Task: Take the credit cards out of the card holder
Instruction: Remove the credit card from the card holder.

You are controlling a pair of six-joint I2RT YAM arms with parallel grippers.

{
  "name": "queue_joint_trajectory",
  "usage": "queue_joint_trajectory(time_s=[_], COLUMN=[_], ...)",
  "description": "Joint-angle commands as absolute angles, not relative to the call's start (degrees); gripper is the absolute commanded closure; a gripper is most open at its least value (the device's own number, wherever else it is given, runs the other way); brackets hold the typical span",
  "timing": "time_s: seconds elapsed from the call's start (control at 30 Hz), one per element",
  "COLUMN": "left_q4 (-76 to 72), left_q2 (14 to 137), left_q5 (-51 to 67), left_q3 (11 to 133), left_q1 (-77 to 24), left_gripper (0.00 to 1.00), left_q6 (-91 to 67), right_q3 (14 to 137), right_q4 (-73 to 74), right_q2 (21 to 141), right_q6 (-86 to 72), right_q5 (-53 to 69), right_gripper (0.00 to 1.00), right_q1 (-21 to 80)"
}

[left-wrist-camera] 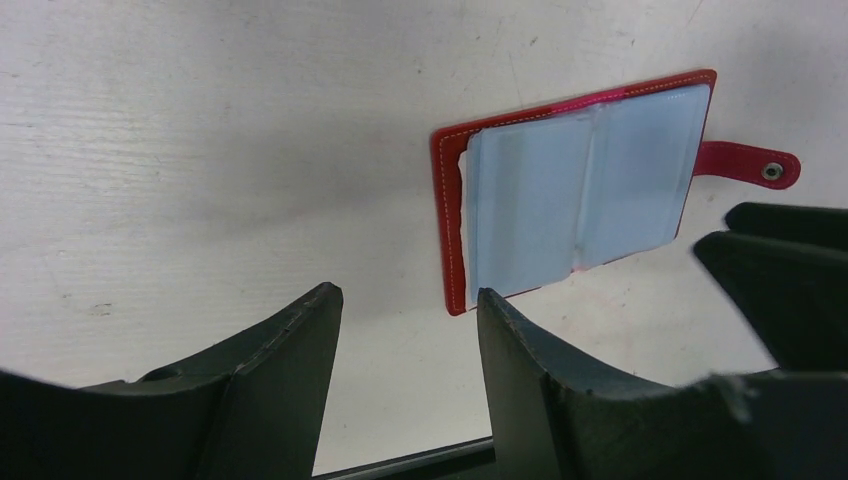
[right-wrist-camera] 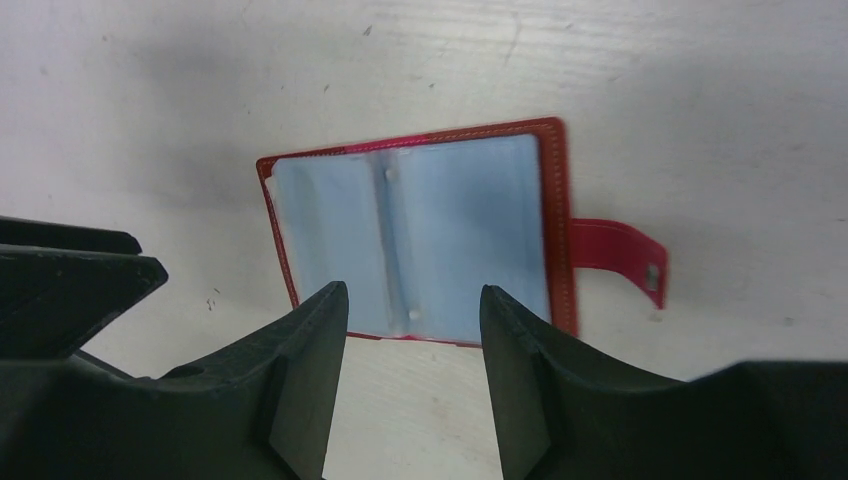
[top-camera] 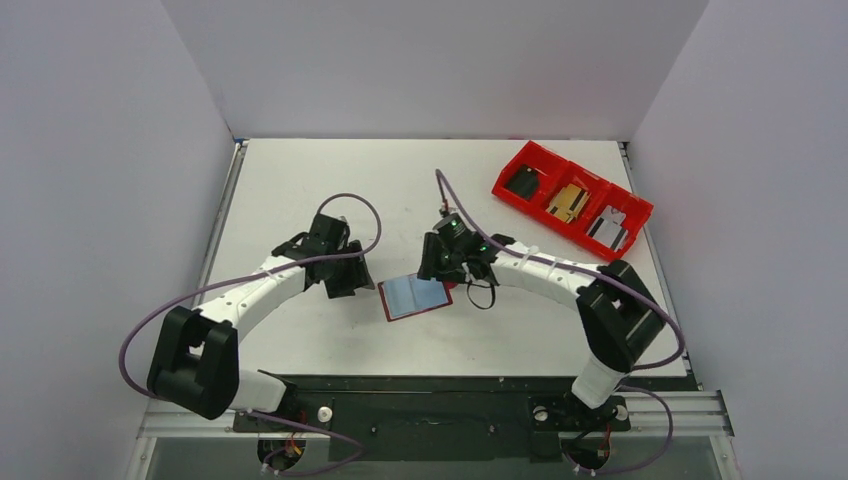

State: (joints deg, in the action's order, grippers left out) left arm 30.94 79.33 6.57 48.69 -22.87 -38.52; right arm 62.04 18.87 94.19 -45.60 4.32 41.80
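We see 1 card holder (top-camera: 415, 297) lying open flat on the table, with 2 pale blue-grey faces (left-wrist-camera: 530, 205) inside it; whether these are cards or sleeves we cannot tell. Its 1 snap strap (left-wrist-camera: 745, 163) sticks out sideways. The left gripper (left-wrist-camera: 405, 295) hovers just left of the holder and the right gripper (right-wrist-camera: 412, 292) over it, both jaws parted and empty. 1 red bin (top-camera: 503, 187) sits well beyond the holder.

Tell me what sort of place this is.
Likely a robot test cell: plain white walls box in a white table, two black-and-white robot arms bolted at its edge, a red three-compartment bin of small parts.
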Motion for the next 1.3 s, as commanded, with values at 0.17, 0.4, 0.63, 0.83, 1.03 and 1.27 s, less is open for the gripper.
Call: queue_joint_trajectory(time_s=[0.17,0.4,0.63,0.83,1.03,1.27], left_q4=[28.86,29.21,28.27,27.24,25.89,23.72], left_q2=[73.56,72.55,72.58,73.25,74.14,76.34], left_q5=[2.40,3.03,3.93,5.20,6.72,10.19], left_q3=[45.94,45.08,44.35,44.13,43.95,43.63], left_q1=[-20.05,-19.26,-18.99,-18.98,-18.98,-19.35], left_gripper=[0.50,0.50,0.50,0.50,0.50,0.50], left_q6=[-41.14,-40.70,-40.82,-40.83,-40.67,-40.79], right_q3=[72.51,76.18,79.04,79.56,77.02,70.31], right_q4=[19.73,23.55,26.85,27.52,25.99,17.82], right_q2=[105.80,110.38,113.23,115.31,115.29,114.59], right_q6=[-43.00,-41.52,-40.05,-39.78,-40.67,-43.68], right_q5=[0.59,-3.47,-5.27,-4.64,-2.52,7.07], right_gripper=[0.52,0.52,0.50,0.50,0.62,0.88], right_q1=[50.51,52.76,54.67,55.28,54.59,51.24])
